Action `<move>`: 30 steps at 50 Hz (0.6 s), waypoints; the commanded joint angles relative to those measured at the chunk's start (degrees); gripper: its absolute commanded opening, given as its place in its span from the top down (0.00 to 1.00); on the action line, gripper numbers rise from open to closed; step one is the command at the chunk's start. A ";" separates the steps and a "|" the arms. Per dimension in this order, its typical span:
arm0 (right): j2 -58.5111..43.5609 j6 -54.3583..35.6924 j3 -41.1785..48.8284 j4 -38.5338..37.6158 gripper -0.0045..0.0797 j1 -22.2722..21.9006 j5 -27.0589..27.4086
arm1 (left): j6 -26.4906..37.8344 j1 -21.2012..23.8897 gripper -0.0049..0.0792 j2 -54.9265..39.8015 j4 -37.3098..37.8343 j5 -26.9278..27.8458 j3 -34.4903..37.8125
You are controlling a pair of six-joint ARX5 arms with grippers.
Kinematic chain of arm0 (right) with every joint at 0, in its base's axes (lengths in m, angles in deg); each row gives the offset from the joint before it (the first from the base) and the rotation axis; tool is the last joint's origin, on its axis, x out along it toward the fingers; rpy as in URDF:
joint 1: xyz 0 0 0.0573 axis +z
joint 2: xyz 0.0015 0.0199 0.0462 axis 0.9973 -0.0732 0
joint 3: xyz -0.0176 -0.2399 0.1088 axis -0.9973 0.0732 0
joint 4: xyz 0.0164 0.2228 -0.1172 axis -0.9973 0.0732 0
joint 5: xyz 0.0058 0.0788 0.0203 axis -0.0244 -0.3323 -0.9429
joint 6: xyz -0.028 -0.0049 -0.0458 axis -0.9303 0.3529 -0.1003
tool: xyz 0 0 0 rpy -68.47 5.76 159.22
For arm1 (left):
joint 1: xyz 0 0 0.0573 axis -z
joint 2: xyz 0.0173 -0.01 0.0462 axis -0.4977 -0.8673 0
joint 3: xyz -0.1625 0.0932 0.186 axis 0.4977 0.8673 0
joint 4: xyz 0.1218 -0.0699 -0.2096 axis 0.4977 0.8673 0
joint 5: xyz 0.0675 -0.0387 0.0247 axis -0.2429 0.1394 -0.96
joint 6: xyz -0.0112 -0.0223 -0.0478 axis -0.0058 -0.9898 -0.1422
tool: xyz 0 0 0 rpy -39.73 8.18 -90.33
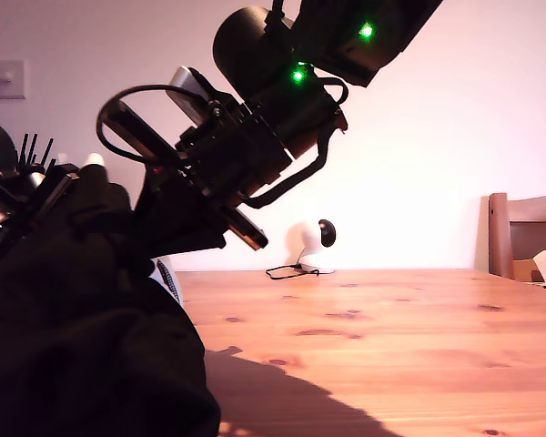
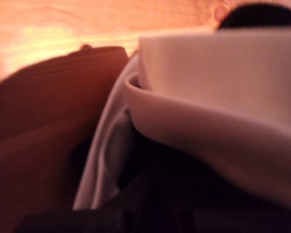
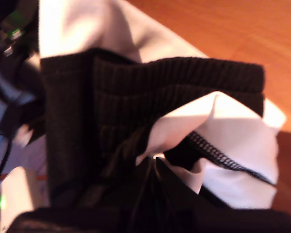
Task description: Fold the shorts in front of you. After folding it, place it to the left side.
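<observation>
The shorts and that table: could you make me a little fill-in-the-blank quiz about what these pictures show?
1. The shorts hang bunched at the exterior view's ____ side.
2. The table under them is made of ____.
3. In the second wrist view, the ribbed waistband is coloured ____.
4. Behind the table, at the exterior view's right edge, stands a wooden ____.

Missing words: left; wood; black; chair

Wooden table (image 1: 391, 346), chair (image 1: 523, 235), wall switch (image 1: 2, 80)

home, wooden table (image 1: 391, 346), chair (image 1: 519, 232)
</observation>
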 commanded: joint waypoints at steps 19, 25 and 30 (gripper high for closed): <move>-0.77 1.51 0.22 -4.00 0.96 1.20 -1.44 | 1.16 -7.54 0.96 14.62 5.68 -4.37 -2.45; -2.01 1.55 0.22 -4.90 0.96 2.32 -0.96 | 1.16 -8.39 0.96 18.43 6.25 -4.81 -2.47; -3.93 1.51 0.09 -5.18 0.96 3.48 -1.07 | 1.16 -8.52 0.96 20.87 6.32 -4.92 -2.47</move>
